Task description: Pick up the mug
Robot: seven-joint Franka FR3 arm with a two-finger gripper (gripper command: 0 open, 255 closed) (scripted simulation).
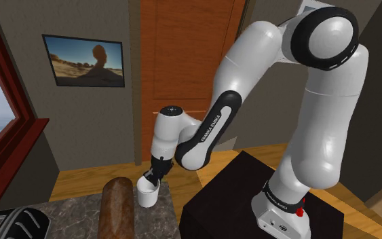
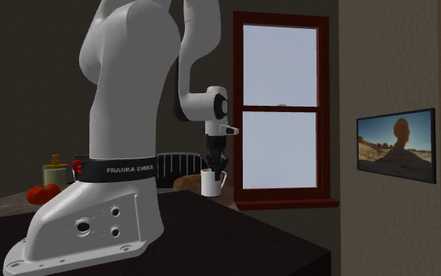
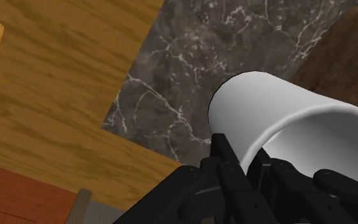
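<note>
A plain white mug (image 1: 147,193) stands upright by the corner of a dark marble counter (image 1: 74,210), next to the stand. My black gripper (image 1: 150,178) comes down on it from above and is shut on its rim. In the wrist view one finger (image 3: 225,159) lies outside the mug (image 3: 266,108) wall and the other inside, with the gripper (image 3: 254,168) clasping that wall. The second exterior view has the mug (image 2: 209,183), handle to the right, under the gripper (image 2: 213,166). Whether its base touches the counter I cannot tell.
A brown loaf-shaped roll (image 1: 118,207) lies right beside the mug on the counter (image 3: 190,63). A dark ribbed object (image 1: 13,221) sits at the counter's near left. The black stand (image 1: 230,197) is close on the right. A tomato (image 2: 42,194) and a jar (image 2: 54,171) sit farther along. Wooden floor (image 3: 50,95) lies below.
</note>
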